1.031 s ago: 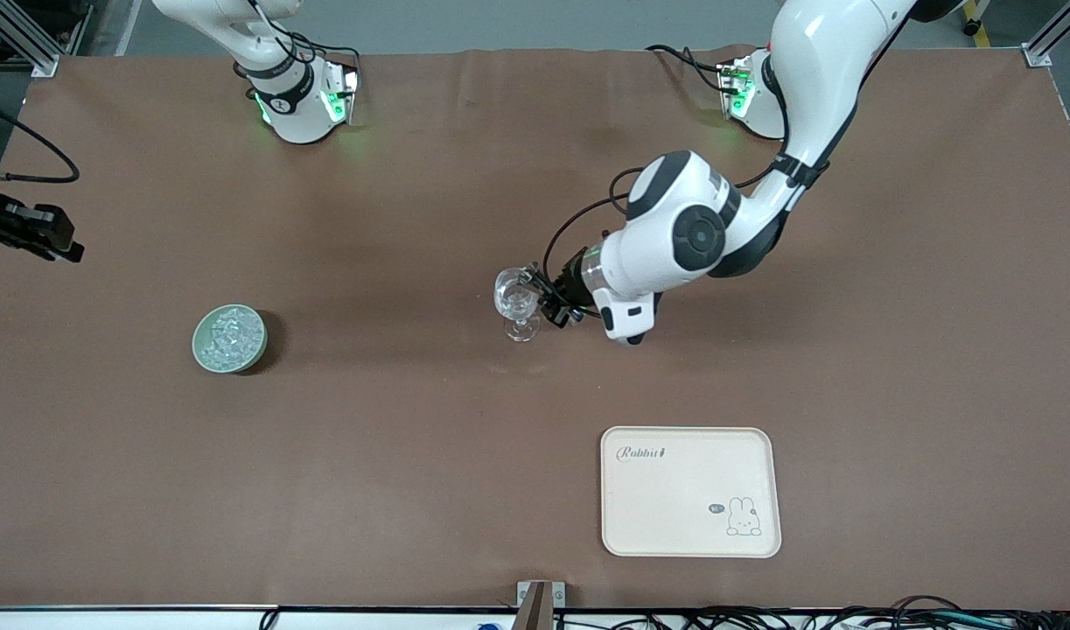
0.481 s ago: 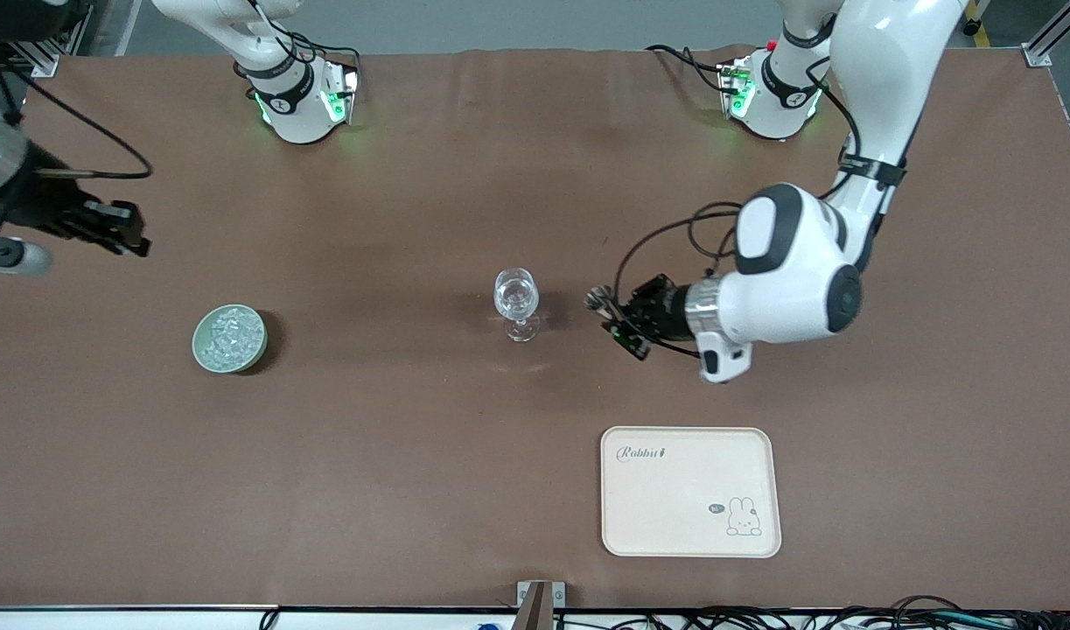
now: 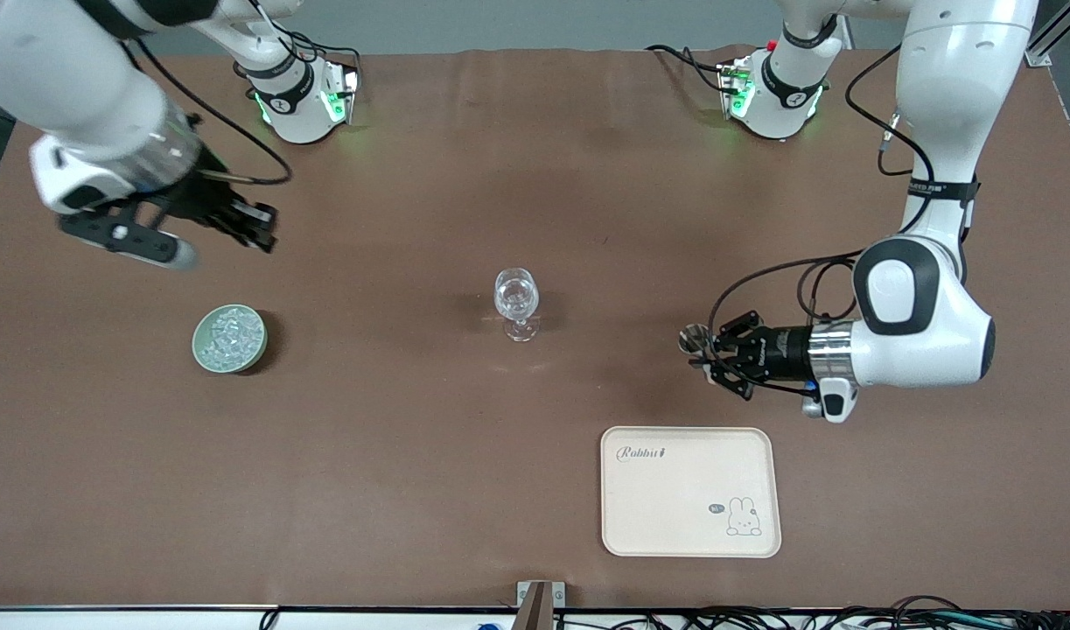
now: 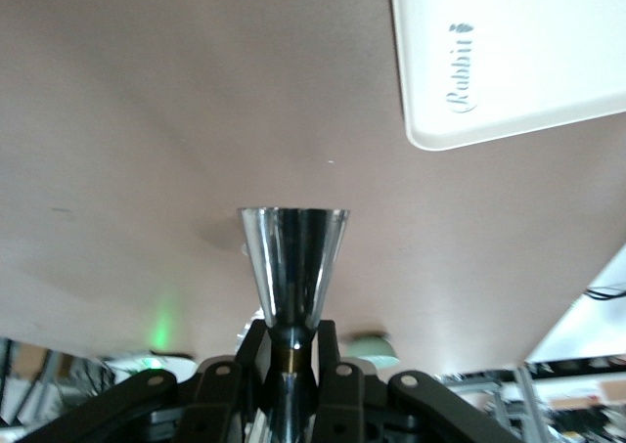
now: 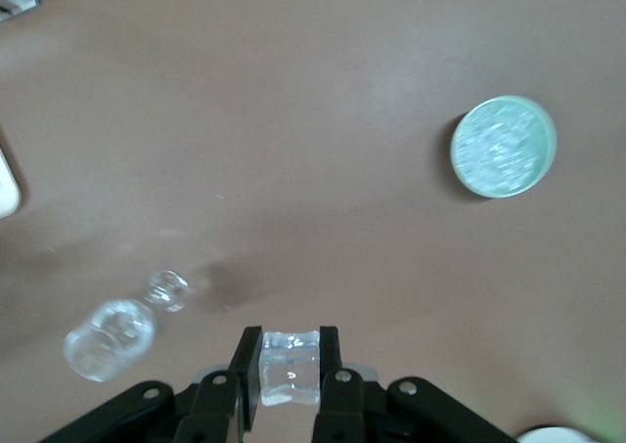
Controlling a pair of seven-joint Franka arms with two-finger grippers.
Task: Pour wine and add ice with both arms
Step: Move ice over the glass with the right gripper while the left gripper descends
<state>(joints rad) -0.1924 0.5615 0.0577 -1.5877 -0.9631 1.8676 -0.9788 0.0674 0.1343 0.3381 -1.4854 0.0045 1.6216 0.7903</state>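
Note:
A clear stemmed glass [image 3: 517, 302] stands mid-table and also shows in the right wrist view [image 5: 110, 338]. Wine is out of view; the glass looks clear. A pale green bowl [image 3: 229, 338] toward the right arm's end holds several ice chunks. My right gripper [image 3: 259, 229] hangs over the cloth close to the bowl [image 5: 503, 146] and is shut on one ice cube [image 5: 290, 367]. Between the glass and the tray, my left gripper [image 3: 705, 350] is shut on the stem of a silver cone-shaped measuring cup [image 4: 293, 262], which is tilted.
A cream tray [image 3: 690, 490] with a rabbit drawing lies near the front camera, toward the left arm's end; its corner [image 4: 518, 52] shows in the left wrist view. Brown cloth covers the table. Cables run along the front edge.
The left gripper has drawn away from the glass toward the tray with the silver cup in it. The right arm has swung in from the table's end to beside the bowl.

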